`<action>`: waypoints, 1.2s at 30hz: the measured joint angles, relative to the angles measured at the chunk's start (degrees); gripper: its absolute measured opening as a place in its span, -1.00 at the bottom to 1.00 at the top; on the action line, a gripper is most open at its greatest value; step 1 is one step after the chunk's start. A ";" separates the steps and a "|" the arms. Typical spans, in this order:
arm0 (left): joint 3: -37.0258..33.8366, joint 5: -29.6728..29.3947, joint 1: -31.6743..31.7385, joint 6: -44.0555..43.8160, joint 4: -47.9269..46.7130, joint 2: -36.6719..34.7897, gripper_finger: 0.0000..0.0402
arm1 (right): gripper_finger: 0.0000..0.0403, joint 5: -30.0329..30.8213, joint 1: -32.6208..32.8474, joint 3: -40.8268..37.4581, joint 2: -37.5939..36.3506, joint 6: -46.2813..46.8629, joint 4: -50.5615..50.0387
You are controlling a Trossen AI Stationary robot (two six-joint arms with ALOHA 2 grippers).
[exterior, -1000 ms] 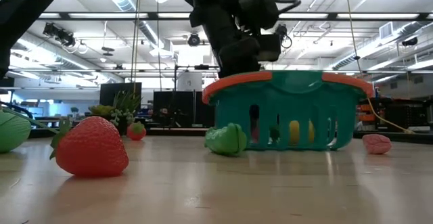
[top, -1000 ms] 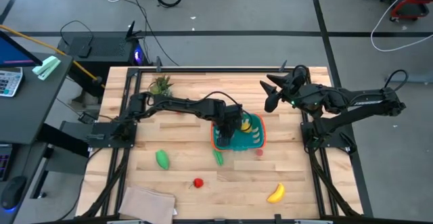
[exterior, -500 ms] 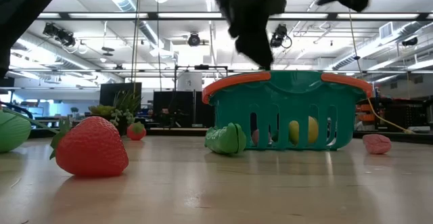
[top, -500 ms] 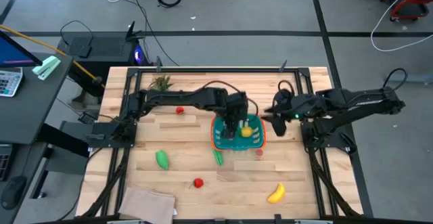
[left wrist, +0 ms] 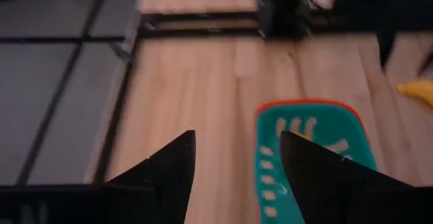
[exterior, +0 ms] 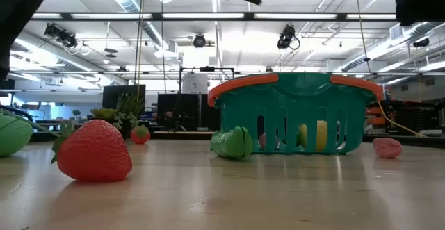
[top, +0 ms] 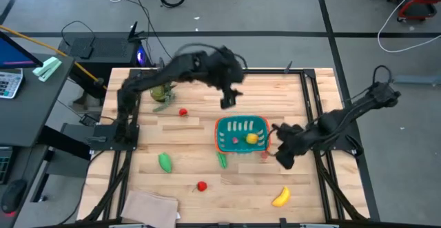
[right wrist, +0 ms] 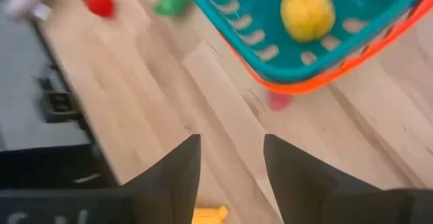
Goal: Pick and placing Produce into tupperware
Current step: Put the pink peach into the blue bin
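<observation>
Right pincer (top: 284, 158), fingers apart and empty, hovers just beside the teal basket (top: 224, 143) near a small pink piece (top: 263, 155), and should centre over it before closing.

A red strawberry (exterior: 92, 151) lies near, the teal basket (exterior: 295, 114) farther back holding yellow pieces (exterior: 320, 134).

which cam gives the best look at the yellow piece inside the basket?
Right wrist view: the yellow piece sits on the basket floor, unobstructed. High view shows it small. Low view catches it only through the wall slots. Left wrist view shows only a bit of it.
</observation>
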 joint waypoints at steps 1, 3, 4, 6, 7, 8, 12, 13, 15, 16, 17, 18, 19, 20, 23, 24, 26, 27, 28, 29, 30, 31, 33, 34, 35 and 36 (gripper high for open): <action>0.00 -0.17 0.65 -0.01 -0.45 -0.95 0.08 | -0.13 0.28 0.42 -0.03 1.69 0.10 0.03; -0.01 -0.60 1.93 -0.03 -0.32 -2.92 0.06 | -0.10 0.57 0.74 -0.03 4.81 0.14 0.27; -0.02 -0.69 2.46 -0.01 -0.38 -3.59 0.05 | -0.09 0.56 0.73 -0.03 6.46 0.18 0.54; -0.03 -1.11 3.73 -0.02 -0.16 -5.41 0.04 | -0.06 0.66 0.54 -0.03 9.41 1.47 0.94; -0.02 -1.53 4.12 -0.05 -0.13 -6.08 0.04 | -0.04 0.64 0.52 -0.03 10.75 2.51 1.22; -0.02 -1.78 4.60 -0.04 0.25 -6.81 0.03 | -0.02 0.72 0.52 -0.03 11.95 3.61 1.55; -0.02 -1.81 6.40 -0.05 0.09 -9.07 0.03 | 0.03 -0.32 0.52 -0.03 16.25 7.54 4.24; -0.03 -1.81 6.69 -0.08 0.11 -9.55 0.03 | 0.04 -0.94 0.50 -0.01 17.39 8.37 4.90; -0.04 -1.82 7.31 -0.08 0.11 -10.53 0.04 | 0.05 -1.65 0.66 -0.01 19.53 9.10 5.65; -0.02 -1.81 7.51 -0.08 0.28 -10.88 0.04 | 0.05 -1.51 0.79 -0.01 20.76 9.05 6.02; -0.02 -1.88 7.56 -0.08 0.34 -11.21 0.04 | 0.05 -1.23 0.80 -0.01 21.90 8.84 6.07; -0.02 -1.95 7.70 -0.06 0.33 -11.35 0.04 | 0.05 -0.79 0.80 -0.01 23.02 8.71 5.99; -0.02 -1.95 7.81 -0.04 0.42 -11.37 0.04 | 0.04 -0.47 0.67 -0.01 24.09 8.73 5.97; -0.02 -1.95 7.77 -0.03 0.52 -11.37 0.03 | 0.04 -0.37 0.39 -0.01 25.10 8.82 6.02; -0.04 -1.94 7.75 -0.05 0.33 -11.35 0.01 | 0.05 0.12 -0.64 -0.01 27.23 8.81 6.00; -0.02 -1.93 7.75 0.08 0.33 -11.35 0.00 | 0.05 0.86 -0.98 -0.01 27.71 8.65 6.00; -0.02 -1.95 7.75 0.32 0.33 -11.35 0.01 | 0.05 3.05 -1.53 -0.01 28.29 8.60 6.00; -0.04 -1.95 7.75 0.34 0.33 -11.33 0.01 | 0.04 3.90 -1.85 -0.01 28.43 8.55 6.00; -0.03 -1.95 7.75 0.35 0.33 -11.33 0.02 | 0.04 4.40 -2.17 -0.01 28.52 8.12 6.02; -0.02 -1.95 7.75 0.38 0.33 -11.33 0.03 | 0.04 4.41 -2.49 -0.01 28.58 7.43 6.00; -0.02 -1.95 7.76 0.38 0.33 -11.33 0.03 | 0.03 4.29 -2.67 -0.01 28.61 6.75 6.00; -0.03 -1.95 7.77 0.38 0.33 -11.30 0.03 | 0.03 4.09 -2.88 -0.01 28.59 5.98 6.02; -0.02 -1.95 7.75 0.40 0.33 -11.28 0.04 | 0.02 3.80 -2.89 -0.01 28.59 4.22 5.96; -0.02 -1.95 7.75 0.40 0.33 -11.28 0.04 | 0.02 3.69 -2.85 -0.01 28.59 3.78 6.02; -0.02 -1.95 7.77 0.40 0.33 -11.28 0.03 | 0.02 3.66 -2.83 -0.01 28.59 3.59 6.02; -0.04 -1.95 7.77 0.40 0.33 -11.28 0.03 | 0.02 3.44 -2.80 -0.01 28.69 3.64 6.01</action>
